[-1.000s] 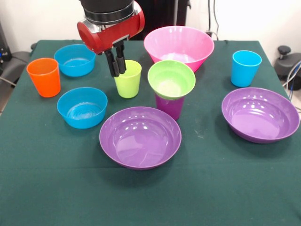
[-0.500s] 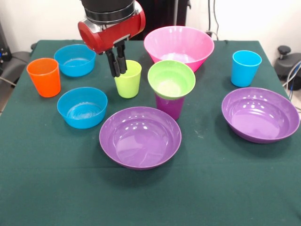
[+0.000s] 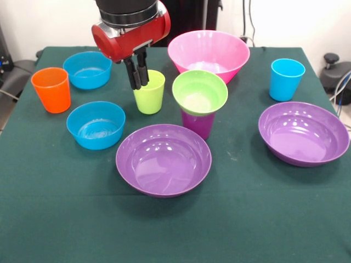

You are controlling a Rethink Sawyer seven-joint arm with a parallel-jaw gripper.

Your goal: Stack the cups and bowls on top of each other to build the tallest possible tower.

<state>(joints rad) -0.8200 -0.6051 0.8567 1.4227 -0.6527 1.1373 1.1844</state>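
front view: red gripper [image 3: 138, 75], fingers together, hangs beside lime green plastic cup [image 3: 149, 92], likely positioning to grasp it.

The arm [image 3: 130, 24] is cut off at twelve o'clock by the top edge. The green bowl [image 3: 199, 91] hides the purple cup's [image 3: 197, 124] rim. The gripper [image 3: 137, 82] covers the lime cup's [image 3: 149, 96] nine-o'clock rim.

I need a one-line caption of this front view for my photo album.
Red end effector hovers beside the lime green cup, near a green bowl perched on a purple cup, amid scattered bowls.
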